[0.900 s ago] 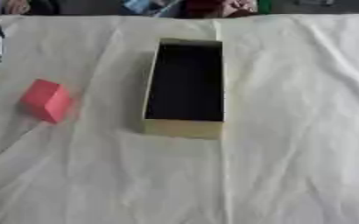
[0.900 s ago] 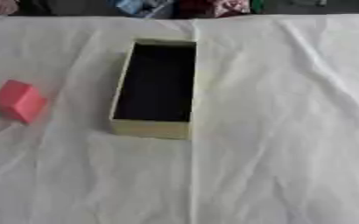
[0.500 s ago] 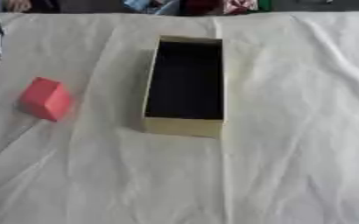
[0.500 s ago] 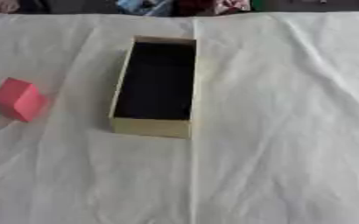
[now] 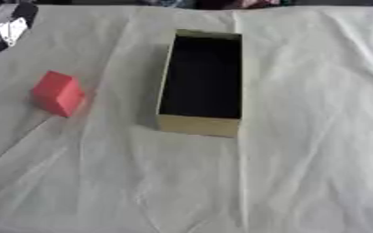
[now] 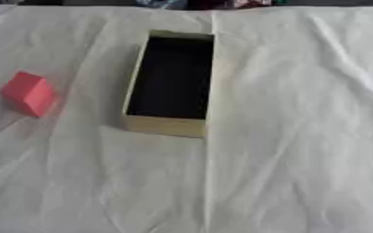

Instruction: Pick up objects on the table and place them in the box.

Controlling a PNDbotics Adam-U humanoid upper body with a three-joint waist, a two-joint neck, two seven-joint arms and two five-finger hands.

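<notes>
Nothing on the cloth (image 5: 301,182) has moved in the last second; only the view has drifted a little. The red block (image 5: 57,93) sits at nine o'clock, well apart from the box (image 5: 199,126), which looks empty. A dark, silvery shape (image 5: 5,25) at ten o'clock may be the left hand; I cannot tell its fingers. No pick has started.

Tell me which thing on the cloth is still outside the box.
The red block, lying left of the open box. It is the only loose object; the box's dark interior looks empty.

no readable text, labels or numbers anywhere
</notes>
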